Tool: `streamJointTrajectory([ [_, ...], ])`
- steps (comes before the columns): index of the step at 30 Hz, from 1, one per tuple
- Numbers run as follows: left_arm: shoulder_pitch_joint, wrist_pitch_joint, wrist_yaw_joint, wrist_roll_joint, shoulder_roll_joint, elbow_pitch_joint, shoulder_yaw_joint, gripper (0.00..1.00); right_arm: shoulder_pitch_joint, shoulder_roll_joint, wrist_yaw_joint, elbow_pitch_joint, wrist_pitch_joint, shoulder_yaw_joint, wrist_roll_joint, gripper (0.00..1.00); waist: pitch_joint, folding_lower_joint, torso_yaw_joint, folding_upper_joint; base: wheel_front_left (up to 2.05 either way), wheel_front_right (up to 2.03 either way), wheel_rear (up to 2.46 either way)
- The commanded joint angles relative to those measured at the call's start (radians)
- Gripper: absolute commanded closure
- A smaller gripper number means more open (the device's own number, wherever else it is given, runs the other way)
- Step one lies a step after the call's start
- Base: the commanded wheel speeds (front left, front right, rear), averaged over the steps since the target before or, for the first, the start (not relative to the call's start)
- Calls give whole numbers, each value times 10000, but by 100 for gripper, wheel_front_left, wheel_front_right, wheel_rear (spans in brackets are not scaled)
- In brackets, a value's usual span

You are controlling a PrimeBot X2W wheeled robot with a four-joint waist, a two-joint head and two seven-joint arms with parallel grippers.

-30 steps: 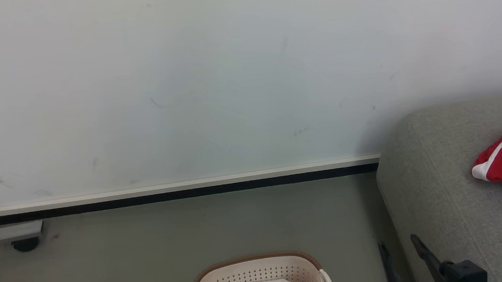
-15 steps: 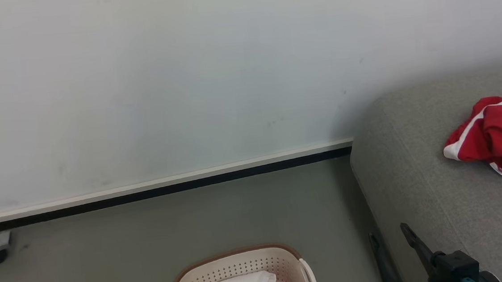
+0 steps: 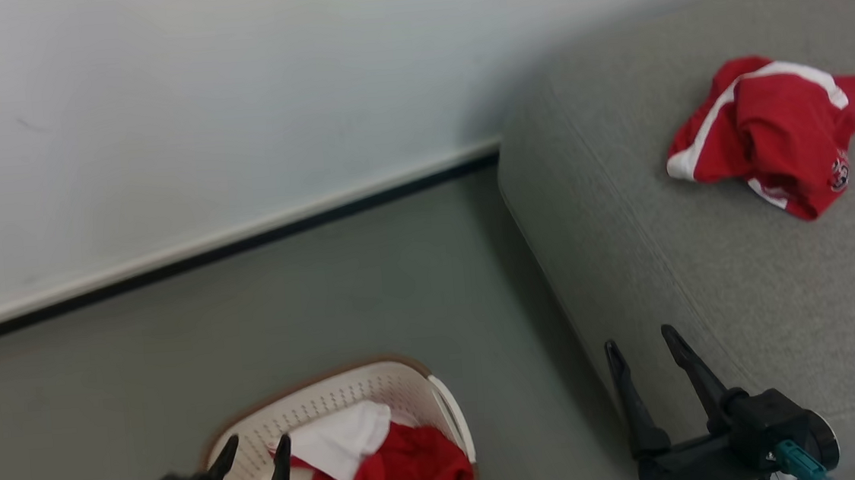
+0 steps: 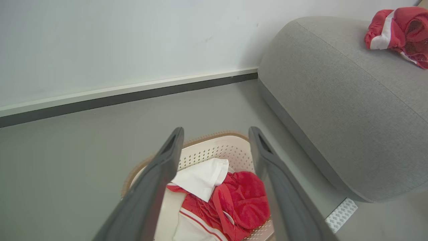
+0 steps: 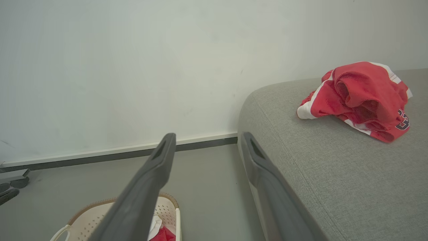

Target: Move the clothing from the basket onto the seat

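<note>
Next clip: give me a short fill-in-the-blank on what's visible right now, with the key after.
The garment lying on the seat is mostly ____.
The basket has a ____ rim.
The left gripper and the right gripper are both ____.
In the basket, the piece on top of the red clothing is ____.
Missing words: red; brown; open; white.

wall (image 3: 233, 95): pale | skirting (image 3: 244, 237): white over black | floor (image 3: 288, 304): grey, smooth
</note>
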Motion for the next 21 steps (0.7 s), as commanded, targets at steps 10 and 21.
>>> streamJointTrajectory([
  [10,-2965,703,-26,174,435,2021,-934,0,-1064,246,-3,43,-759,292,64,0,4384,-2,-1959,-1,0,0,0],
  [21,-5193,2485,-37,-603,780,3917,-2307,0,-1391,298,-3,-222,-965,616,129,0,6237,-2,-2198,-1,0,0,0],
])
